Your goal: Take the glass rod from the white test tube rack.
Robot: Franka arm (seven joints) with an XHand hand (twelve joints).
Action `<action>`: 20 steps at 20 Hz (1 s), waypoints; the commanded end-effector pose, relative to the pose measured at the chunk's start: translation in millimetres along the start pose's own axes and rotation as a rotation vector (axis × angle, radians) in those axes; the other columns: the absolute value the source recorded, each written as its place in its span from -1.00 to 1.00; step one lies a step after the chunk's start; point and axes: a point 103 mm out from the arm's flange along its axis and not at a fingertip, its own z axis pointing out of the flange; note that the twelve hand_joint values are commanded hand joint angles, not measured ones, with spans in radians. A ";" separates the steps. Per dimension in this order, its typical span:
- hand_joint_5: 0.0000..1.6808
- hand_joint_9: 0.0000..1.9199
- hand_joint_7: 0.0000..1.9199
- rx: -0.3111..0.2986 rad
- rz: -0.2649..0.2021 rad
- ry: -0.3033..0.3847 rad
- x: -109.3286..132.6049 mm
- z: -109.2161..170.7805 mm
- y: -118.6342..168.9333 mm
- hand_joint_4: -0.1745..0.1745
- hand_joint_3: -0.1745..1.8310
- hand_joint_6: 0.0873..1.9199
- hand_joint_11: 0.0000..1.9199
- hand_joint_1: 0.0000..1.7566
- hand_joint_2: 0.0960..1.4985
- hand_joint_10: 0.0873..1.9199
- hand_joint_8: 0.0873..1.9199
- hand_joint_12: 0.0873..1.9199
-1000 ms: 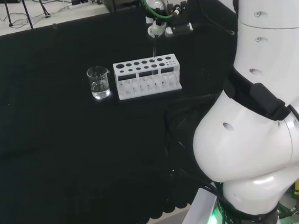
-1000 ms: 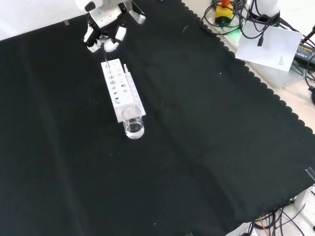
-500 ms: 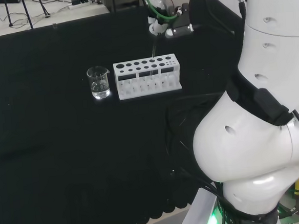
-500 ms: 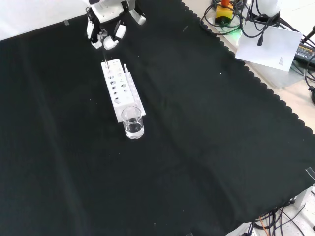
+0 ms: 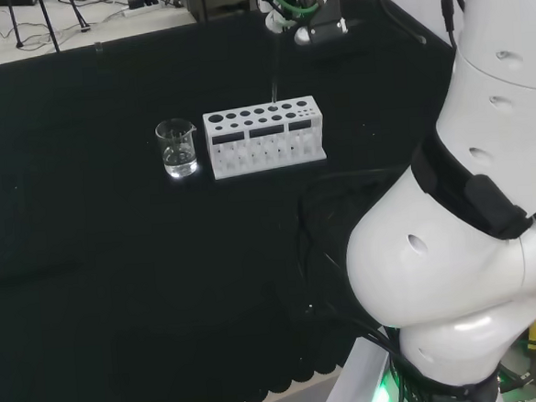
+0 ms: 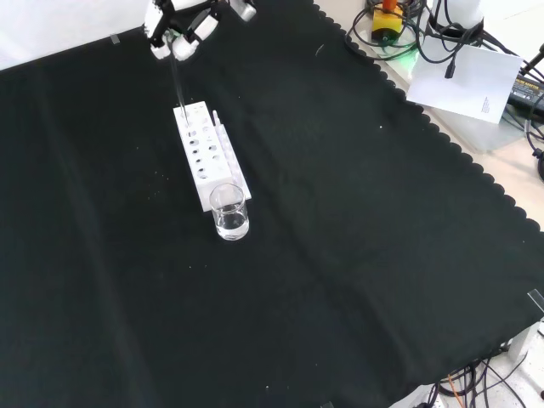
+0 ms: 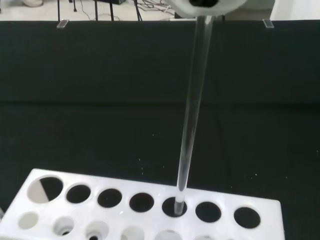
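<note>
One hand [image 6: 183, 21], black and white, hangs above the far end of the white test tube rack [image 6: 210, 155] in the front view, its fingers [image 6: 157, 41] curled in and pinching the top of the glass rod [image 7: 191, 107]. In the wrist view the rod runs nearly upright from the hand down to the rack, its lower tip just inside one hole of the back row. Just beyond the rack's near end in the front view stands a clear beaker [image 6: 229, 212], touching or almost touching it. Rack and beaker sit toward the cloth's far left corner in that view.
</note>
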 end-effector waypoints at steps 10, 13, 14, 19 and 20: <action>-0.03 -0.01 -0.08 -0.047 -0.043 -0.005 38.6 -73.1 -59.9 -1.00 -0.83 -0.18 0.59 0.57 0.50 0.45 0.19 -0.33; -0.04 -0.01 -0.08 -0.057 -0.053 -0.003 42.9 -75.5 -61.6 -1.00 -0.83 -0.17 0.59 0.57 0.50 0.45 0.19 -0.33; -0.04 -0.01 -0.08 -0.059 -0.058 -0.003 44.9 -76.3 -62.2 -1.00 -0.83 -0.17 0.59 0.57 0.50 0.45 0.19 -0.33; -0.04 -0.01 -0.08 -0.066 -0.068 -0.012 52.0 -80.0 -64.8 -1.00 -0.83 -0.17 0.60 0.57 0.51 0.46 0.20 -0.34; -0.04 -0.02 -0.09 -0.067 -0.068 -0.013 53.0 -80.8 -65.2 -1.00 -0.83 -0.18 0.60 0.57 0.51 0.46 0.20 -0.34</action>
